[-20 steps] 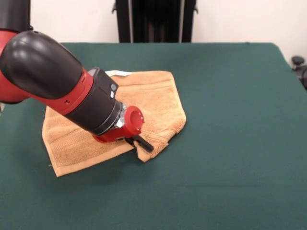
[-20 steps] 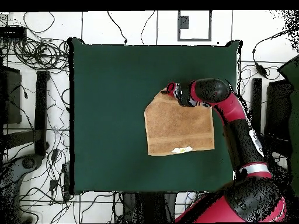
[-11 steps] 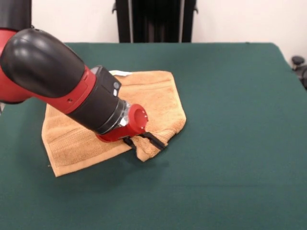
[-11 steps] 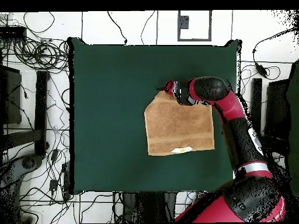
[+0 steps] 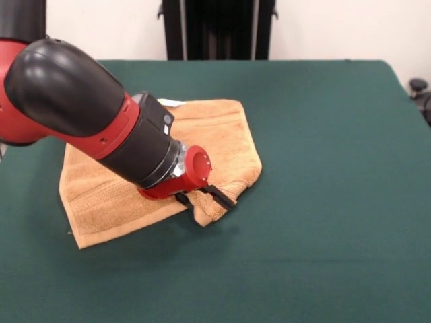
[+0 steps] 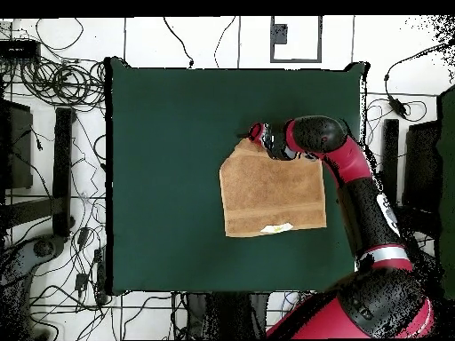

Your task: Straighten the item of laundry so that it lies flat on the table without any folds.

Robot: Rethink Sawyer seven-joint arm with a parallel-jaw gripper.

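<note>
The tan-orange item of laundry [image 5: 209, 134] lies left of centre on the green table [image 5: 323, 168]. Its right side is folded, so its outline narrows to a bunched corner at the near edge. A small white tag [image 5: 168, 103] peeks out at its far edge. My gripper [image 5: 202, 200] is down at that bunched corner, fingers apart with the lump of cloth between them. The red and black arm hides the towel's middle left. In the overhead view the towel [image 6: 267, 191] has one clipped corner, with the gripper [image 6: 255, 136] right at it.
A black stand [image 5: 219, 30] rises behind the table's far edge. A dark object [image 5: 421, 91] sits off the right edge. Cables [image 6: 53, 84] lie on the floor around the table [image 6: 169, 160]. Wide green cloth stretches to the right of the towel.
The gripper has crept a little to the right along the towel's near corner. Its fingers now show spread apart, and the corner cloth has bunched up between them.
</note>
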